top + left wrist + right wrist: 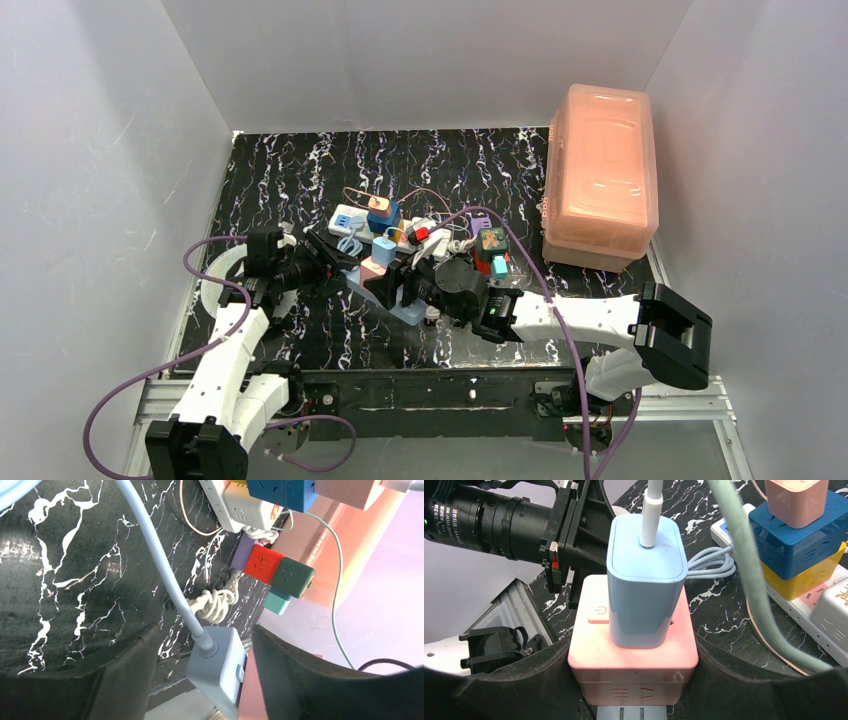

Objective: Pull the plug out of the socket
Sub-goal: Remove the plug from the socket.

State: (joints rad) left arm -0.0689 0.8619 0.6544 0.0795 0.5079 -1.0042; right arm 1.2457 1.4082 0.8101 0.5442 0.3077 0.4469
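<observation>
Step in hand: grasp set, pull not yet begun. Judged from the grip, the plug being worked is the pink cube adapter (644, 672), seated on the slim light-blue strip (215, 670).
Right gripper (634, 655): jaws appear clamped on the adapter's lower flanks, one finger on each side.
Left gripper (205, 680): jaws apart, straddling the corded end of the light-blue strip. A gap shows on its left side, so there is no grip.
Location of the stack: table centre, near side, between the two grippers.
Long white power strip (343, 217): far of the stack, left of centre. It carries a blue-and-yellow cube stack (794, 540), and neither gripper is on it.
Rider: a light-blue charger (646, 580) stands plugged into the adapter's top, cord rising.
Next move, judged: the left jaws should close or press on the strip to brace it. The right arm should then draw the adapter straight up off its pins, since tilting could lift the strip or jam it.
Right wrist view only: the adapter's power button, the charger's seating and a slot face of the strip beneath.
Left wrist view only: the cord entering the strip end, a knotted white cord bundle (216, 605) and red and green cubes (280, 570) farther off.
Top view only: both arms converging, and an orange lidded box (600, 175) at far right on the marbled table (290, 170).
</observation>
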